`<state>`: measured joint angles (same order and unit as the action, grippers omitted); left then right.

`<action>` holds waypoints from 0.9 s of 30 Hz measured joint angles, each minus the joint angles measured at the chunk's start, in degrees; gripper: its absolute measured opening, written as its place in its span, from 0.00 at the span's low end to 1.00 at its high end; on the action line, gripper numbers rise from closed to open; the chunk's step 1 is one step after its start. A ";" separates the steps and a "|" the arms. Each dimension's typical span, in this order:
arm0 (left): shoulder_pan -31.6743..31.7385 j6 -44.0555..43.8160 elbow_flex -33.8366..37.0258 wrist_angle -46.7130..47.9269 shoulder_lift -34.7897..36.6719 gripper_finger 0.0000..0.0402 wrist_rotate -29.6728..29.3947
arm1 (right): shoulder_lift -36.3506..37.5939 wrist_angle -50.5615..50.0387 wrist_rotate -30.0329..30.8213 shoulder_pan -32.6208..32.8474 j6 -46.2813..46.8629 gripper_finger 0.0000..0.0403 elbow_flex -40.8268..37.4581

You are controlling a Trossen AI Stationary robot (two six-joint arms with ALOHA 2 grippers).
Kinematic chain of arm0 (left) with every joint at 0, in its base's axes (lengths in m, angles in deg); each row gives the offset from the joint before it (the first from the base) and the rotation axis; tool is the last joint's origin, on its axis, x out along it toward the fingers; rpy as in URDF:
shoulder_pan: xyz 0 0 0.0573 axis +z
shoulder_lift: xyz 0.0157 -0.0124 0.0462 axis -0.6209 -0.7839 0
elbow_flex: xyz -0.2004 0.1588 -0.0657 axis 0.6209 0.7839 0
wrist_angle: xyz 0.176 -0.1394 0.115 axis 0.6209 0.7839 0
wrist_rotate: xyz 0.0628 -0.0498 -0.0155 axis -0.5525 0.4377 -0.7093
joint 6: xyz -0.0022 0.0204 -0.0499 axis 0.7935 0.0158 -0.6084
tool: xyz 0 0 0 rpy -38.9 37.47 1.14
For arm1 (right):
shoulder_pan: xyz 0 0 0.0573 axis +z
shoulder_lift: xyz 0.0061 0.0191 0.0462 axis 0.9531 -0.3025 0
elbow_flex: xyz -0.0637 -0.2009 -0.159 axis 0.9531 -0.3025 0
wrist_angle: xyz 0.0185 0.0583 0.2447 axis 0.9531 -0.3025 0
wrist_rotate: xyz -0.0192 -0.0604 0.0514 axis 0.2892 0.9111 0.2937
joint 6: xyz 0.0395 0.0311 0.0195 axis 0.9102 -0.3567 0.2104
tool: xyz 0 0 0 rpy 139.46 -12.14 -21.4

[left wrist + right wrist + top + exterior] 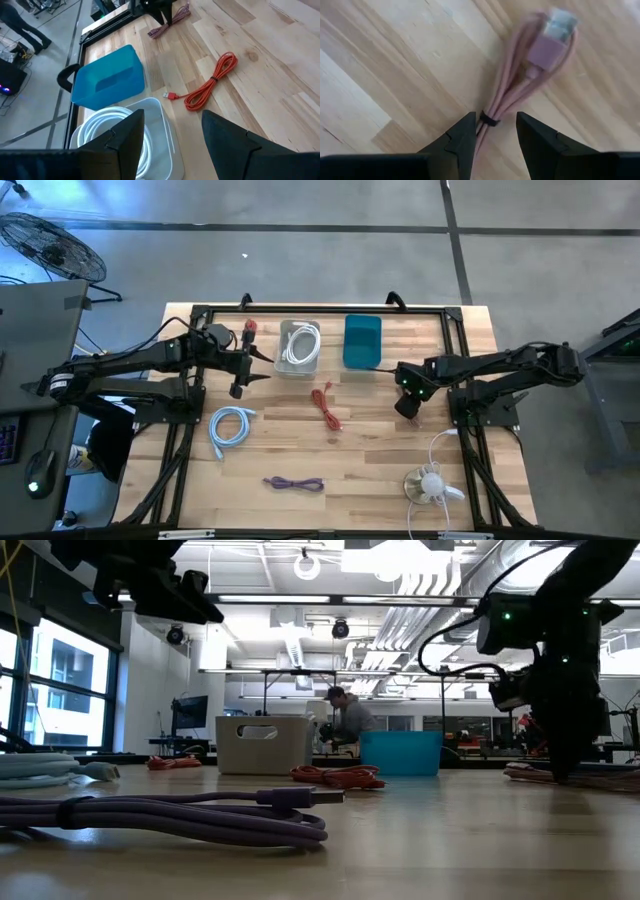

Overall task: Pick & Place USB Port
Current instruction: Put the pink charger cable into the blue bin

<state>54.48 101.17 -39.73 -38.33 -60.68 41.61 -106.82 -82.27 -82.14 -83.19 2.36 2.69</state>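
Purple cable [294, 483]: coiled on the bench [370, 480], nearest the front edge, well in front of the white bin [300, 347]; in the low view its plug [300, 797] lies closest to the camera.
White cable bundle [432, 483]: front right of the bench, far to the right of the white bin and well forward of it.
Light blue cable [229, 425]: coiled forward and left of the white bin.
Red cable [326, 406]: just forward of the white bin, a little to its right.
Pink cable [520, 85]: tied bundle lying on the wood right below the right claw, its plug end pointing away from the fingers.
Right claw [407, 405]: forward and right of the white bin, past the blue bin; fingers apart, straddling the pink cable without gripping it.
Left claw [240, 379]: just left of the white bin, raised over the bench; fingers apart, nothing between them.
White bin: near the back edge, with a white cable [303, 341] coiled inside.
Blue bin [362, 340]: just right of the white bin.
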 joint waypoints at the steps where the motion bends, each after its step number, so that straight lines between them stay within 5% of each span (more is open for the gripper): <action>1: 0.00 -0.01 0.00 0.00 0.00 0.48 0.15 | 0.02 1.04 -0.22 -0.25 0.26 0.33 -0.78; 7: 0.00 -0.07 0.00 0.02 0.00 0.48 1.00 | 0.43 5.00 -0.82 -0.86 -0.65 0.29 -3.87; 12: 0.00 -0.12 0.00 0.04 0.00 0.48 1.02 | 0.25 4.43 -0.64 -0.89 -3.65 0.05 -3.27; 27: 0.00 0.08 -0.04 1.18 -2.03 0.48 -0.37 | -0.12 6.12 9.29 1.92 -12.96 0.02 9.58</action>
<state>54.48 101.25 -39.78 -37.15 -62.71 41.23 -106.94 -76.15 -72.86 -81.27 -10.61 12.27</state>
